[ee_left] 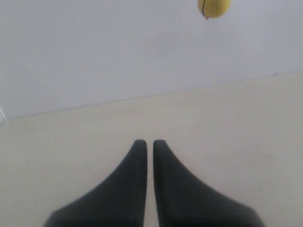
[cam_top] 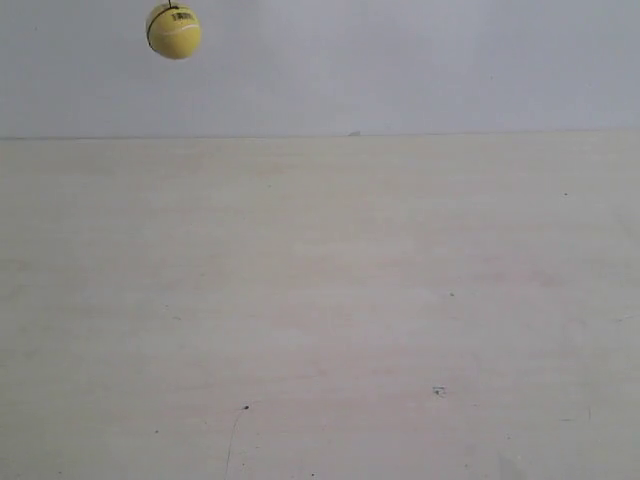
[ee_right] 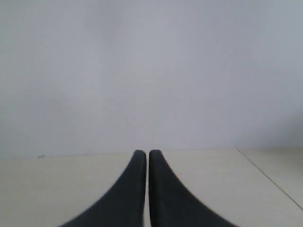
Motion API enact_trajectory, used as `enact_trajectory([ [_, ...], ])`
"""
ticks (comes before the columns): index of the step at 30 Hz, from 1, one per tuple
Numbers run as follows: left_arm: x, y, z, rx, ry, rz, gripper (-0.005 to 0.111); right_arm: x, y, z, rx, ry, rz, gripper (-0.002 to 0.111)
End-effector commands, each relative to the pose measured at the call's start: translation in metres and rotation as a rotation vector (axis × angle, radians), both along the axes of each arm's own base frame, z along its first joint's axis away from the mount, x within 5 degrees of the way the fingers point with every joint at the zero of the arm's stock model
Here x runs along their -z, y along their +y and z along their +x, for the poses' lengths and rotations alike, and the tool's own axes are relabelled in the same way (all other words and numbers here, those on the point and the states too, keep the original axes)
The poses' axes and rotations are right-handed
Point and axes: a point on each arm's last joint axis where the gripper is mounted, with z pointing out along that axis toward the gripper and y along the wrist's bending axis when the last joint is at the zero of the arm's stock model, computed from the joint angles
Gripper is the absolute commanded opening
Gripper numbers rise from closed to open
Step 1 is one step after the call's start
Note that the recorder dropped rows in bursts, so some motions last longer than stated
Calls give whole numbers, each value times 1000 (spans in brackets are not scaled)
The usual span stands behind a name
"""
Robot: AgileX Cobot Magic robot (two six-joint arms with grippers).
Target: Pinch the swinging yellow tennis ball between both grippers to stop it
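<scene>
A yellow tennis ball [cam_top: 173,31] hangs high in front of a pale wall [cam_top: 420,60], well above the bare counter [cam_top: 320,300] and far over toward the exterior view's left. A white seam and a black barcode mark [cam_top: 182,17] face the camera. Only a stub of its thin black string [cam_top: 172,5] shows before the frame cuts it off. The string appears to be what keeps the ball clear of the counter.

Neither arm appears in the exterior view. The left tool [ee_left: 148,143] is closed, its two black wedge jaws drawn together with only a thin slit between them, holding nothing. The right tool [ee_right: 143,152] is the same. Both sit high over the counter and well apart from the ball. With the jaws together, each tool likely serves as a single blunt wedge to press against one side of the ball, since the pinch is made between the two tools rather than inside either one.

The left wrist view catches only the ball's lower part [ee_left: 214,8], cropped by the frame edge. The right wrist view does not show the ball at all. Where the string is anchored is out of frame, and a single moment cannot tell which way the ball is swinging.
</scene>
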Motion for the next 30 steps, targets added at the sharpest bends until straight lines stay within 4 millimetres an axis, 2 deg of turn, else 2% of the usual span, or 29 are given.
enact_trajectory([
  [1, -11, -2, 0, 17, -133, -151, 5, -12, 1, -3, -16, -135, 21, 0],
  [5, -24, -3, -1, 51, -271, -364, 5, -15, 1, -4, -56, -180, 184, 0],
  [10, -42, -5, -6, 106, -466, -376, 5, -23, 2, -7, -115, -281, 336, 0],
  [14, -56, -9, -14, 175, -642, -310, 5, -28, 2, -9, -177, -347, 482, 0],
  [16, -61, -12, -17, 210, -699, -254, 5, -35, 3, -13, -214, -440, 483, 0],
  [20, -82, -14, -14, 232, -733, -241, 5, -48, 9, -23, -256, -593, 300, 0],
  [23, -106, -15, -3, 228, -721, -223, 5, -68, 9, -23, -246, -587, 284, 0],
  [26, -130, -16, 20, 223, -659, -212, 5, -89, 8, -13, -217, -518, 280, 0],
  [30, -156, -21, 59, 244, -549, -129, 5, -109, 5, 16, -190, -396, 299, 0],
])
